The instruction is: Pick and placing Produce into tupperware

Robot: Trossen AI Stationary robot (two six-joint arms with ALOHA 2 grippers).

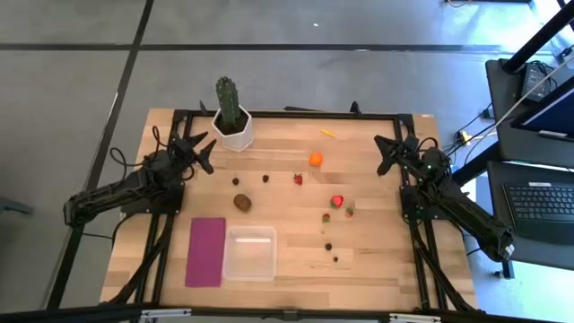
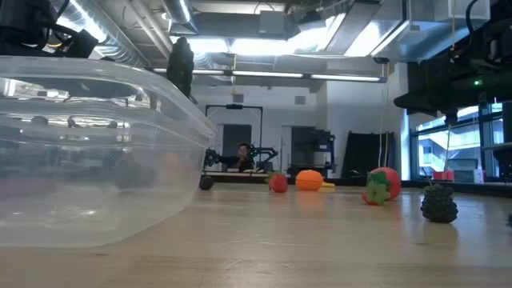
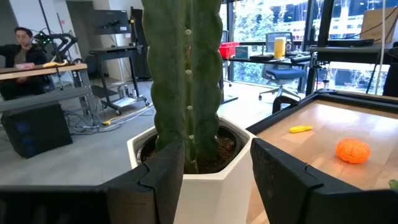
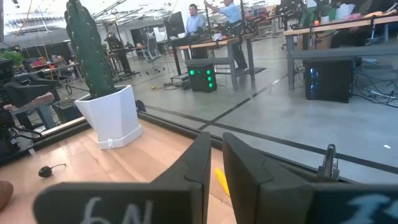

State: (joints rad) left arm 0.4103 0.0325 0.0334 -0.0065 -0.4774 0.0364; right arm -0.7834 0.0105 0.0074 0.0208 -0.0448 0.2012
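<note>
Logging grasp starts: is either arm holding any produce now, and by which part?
Nothing is held. The left gripper by the cactus and the right gripper have empty jaws.

The tub (image 1: 250,253) sits at the near middle of the surface (image 1: 377,269), with a flat mat (image 1: 206,251) just left of it. The potted cactus (image 1: 232,115) stands at the far left. An orange (image 1: 316,159) lies far of centre, a thin piece (image 1: 328,133) beyond it. The kiwi (image 1: 242,202) lies just far of the tub; strawberries (image 1: 337,202) and small berries (image 1: 329,246) lie to its right.
</note>
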